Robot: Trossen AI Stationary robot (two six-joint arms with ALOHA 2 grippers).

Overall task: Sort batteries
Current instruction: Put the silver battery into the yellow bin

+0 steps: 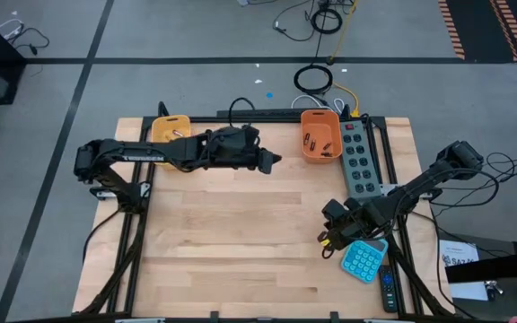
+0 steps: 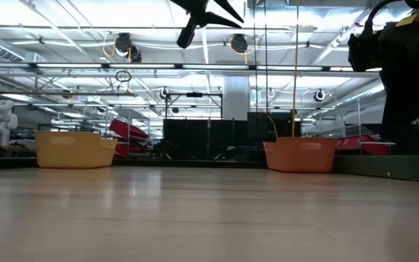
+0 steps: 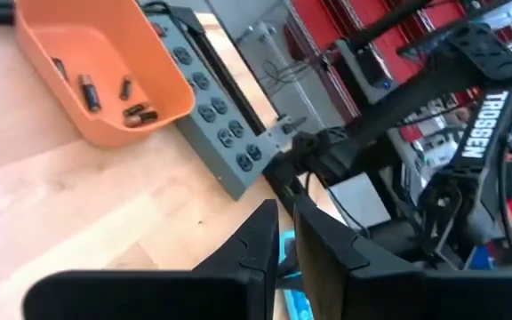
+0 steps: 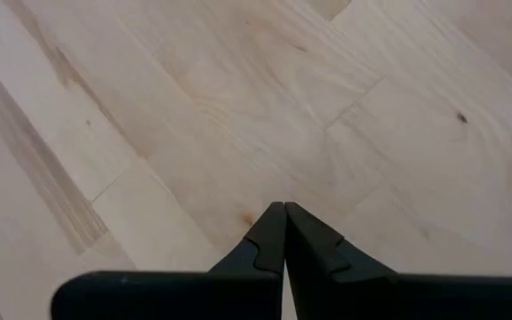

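Note:
Several small dark batteries (image 3: 87,89) lie on the floor of the orange bin (image 1: 319,135) at the far side of the table; they also show in the high view (image 1: 311,139). One small thing lies in the yellow bin (image 1: 170,128). My left gripper (image 1: 272,161) hangs high over the table's far middle, between the two bins. In the left wrist view its fingers (image 3: 284,233) stand a narrow gap apart with nothing between them. My right gripper (image 1: 326,238) is shut and empty (image 4: 284,209) over bare wood, left of the blue calculator (image 1: 363,260).
A grey power strip (image 1: 359,157) lies right of the orange bin. A dark remote (image 1: 389,287) lies near the front right corner beside the calculator. Bare wood (image 1: 232,233) fills the table's middle and near left.

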